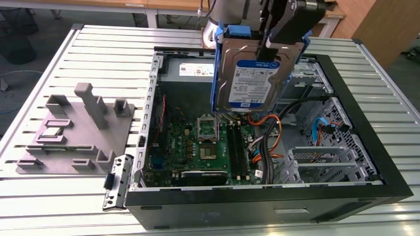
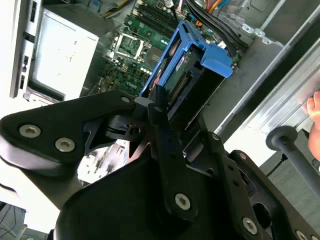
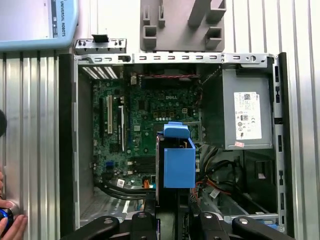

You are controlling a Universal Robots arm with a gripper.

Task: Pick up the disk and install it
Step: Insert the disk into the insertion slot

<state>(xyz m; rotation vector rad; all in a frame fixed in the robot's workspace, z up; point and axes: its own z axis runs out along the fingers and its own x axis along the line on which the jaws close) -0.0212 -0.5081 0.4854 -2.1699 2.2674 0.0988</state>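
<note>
The disk [image 1: 246,78] is a silver-grey hard drive with a white-and-blue label and blue rails, hanging upright above the open computer case [image 1: 262,209]. My gripper [image 1: 268,46] is shut on its upper end, with one black finger lying over the labelled face. In the second wrist view the disk [image 2: 186,62] points away from the gripper [image 2: 161,107] towards the motherboard. In the first wrist view the disk [image 3: 178,159] appears end-on as a blue block over the case's middle, just beyond the gripper [image 3: 172,216].
Inside the case lie a green motherboard [image 1: 196,147], cables [image 1: 276,125] and a metal drive cage [image 1: 328,160]. A grey box with a white sticker [image 3: 247,115] fills one corner. A grey fixture plate [image 1: 72,132] and a black bracket [image 1: 115,182] sit at the exterior view's left. A person's hand [image 3: 10,224] is near the table edge.
</note>
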